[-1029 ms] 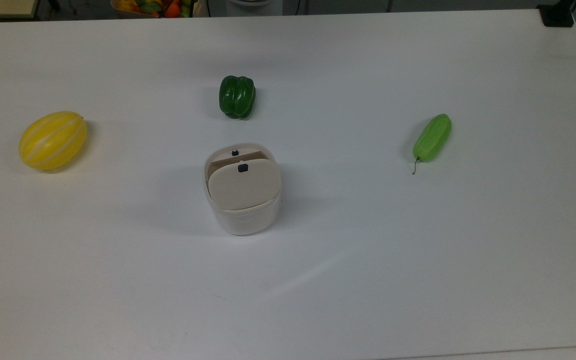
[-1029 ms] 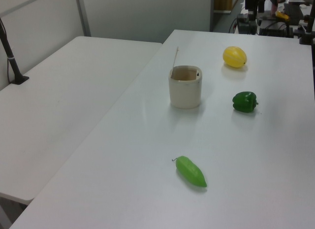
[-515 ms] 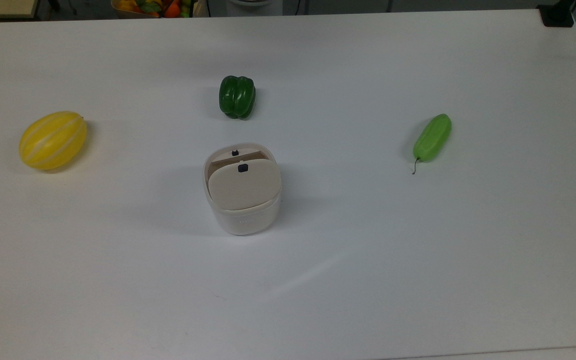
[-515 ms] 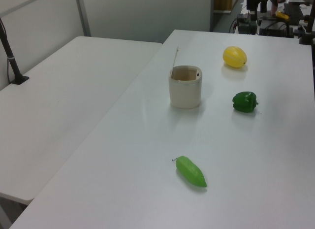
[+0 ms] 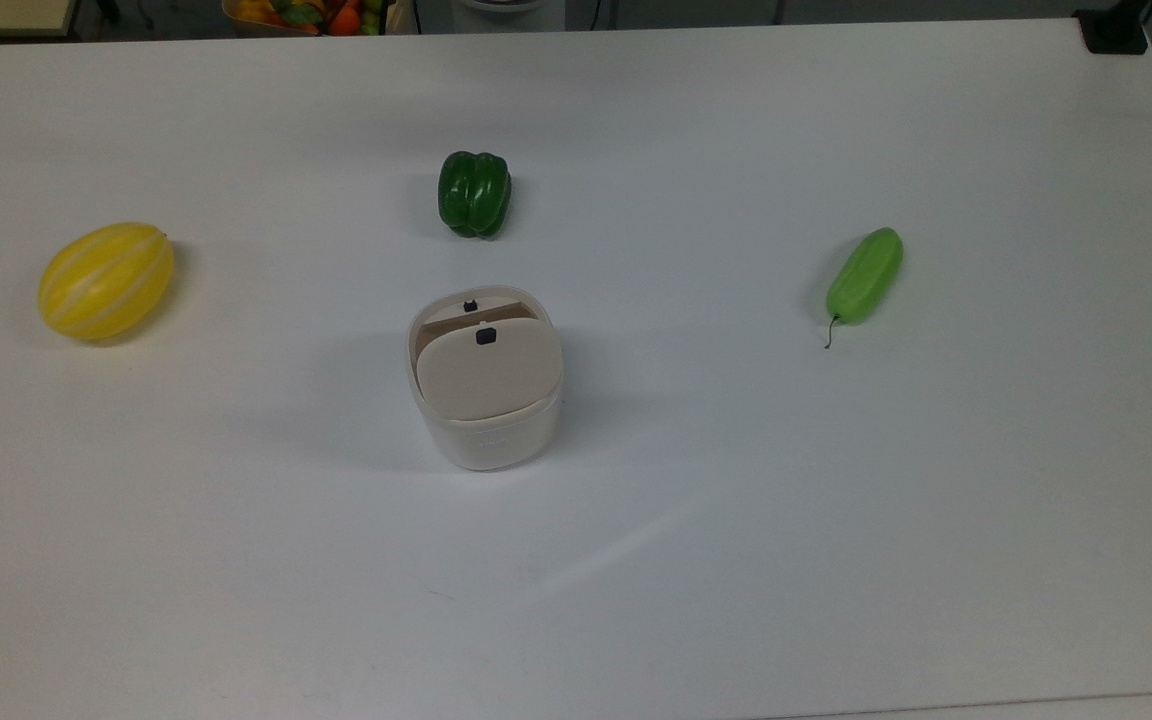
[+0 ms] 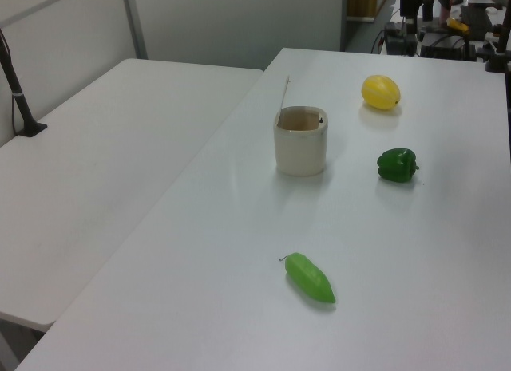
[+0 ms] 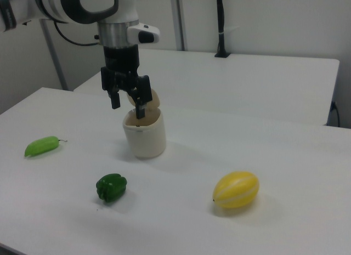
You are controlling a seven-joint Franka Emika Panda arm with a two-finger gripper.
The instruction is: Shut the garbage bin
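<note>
The bin [image 5: 484,400] stands near the middle of the white table [image 5: 836,500], its lid [image 5: 489,368] raised on its hinge and the mouth uncovered. In the top view the beige lid's face is turned to the camera, with a small dark button [image 5: 485,337] near its upper edge. In the left view the lid [image 6: 285,92] shows edge-on as a thin upright line over the rim's left side. In the right view the gripper [image 7: 127,103] hangs fingers-down high up and away from the bin [image 7: 144,134], its two black fingers parted and holding nothing; one fingertip [image 7: 140,111] only overlaps the bin's mouth in the picture, well clear of the rim.

A green pepper [image 5: 474,193] lies near the bin, above it in the top view. A yellow melon [image 5: 106,280] sits well apart toward the top view's left. A light green pod [image 5: 865,274] with a thin stem lies well apart toward the top view's right.
</note>
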